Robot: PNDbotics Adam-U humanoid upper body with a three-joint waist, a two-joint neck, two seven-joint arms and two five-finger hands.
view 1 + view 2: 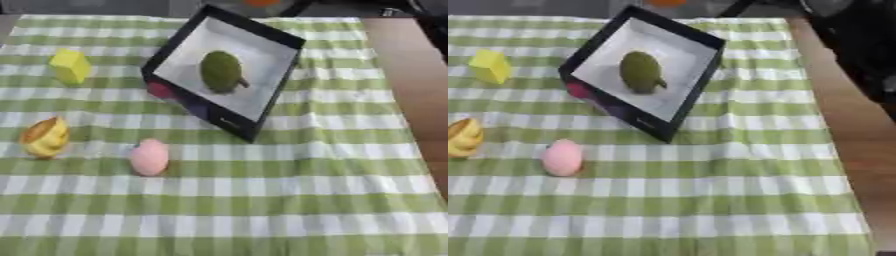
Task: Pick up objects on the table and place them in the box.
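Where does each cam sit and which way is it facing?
Left eye view: in the head, looking down at the checked cloth, box upper middle; no hand shows.
Right eye view: beside it, same downward aim; a dark shape at the upper right edge, possibly an arm, no hand.
Shared: box with green fruit inside, yellow block, pink egg, yellow fruit.

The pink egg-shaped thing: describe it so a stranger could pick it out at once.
Start at the black box with the white floor, standing on the green checked cloth. Come toward the near edge, slightly left of the box's near corner, to the pink egg-shaped thing lying on the cloth. It is smooth and plain pink, while its left neighbour is yellow and orange and the block farther back is yellow.
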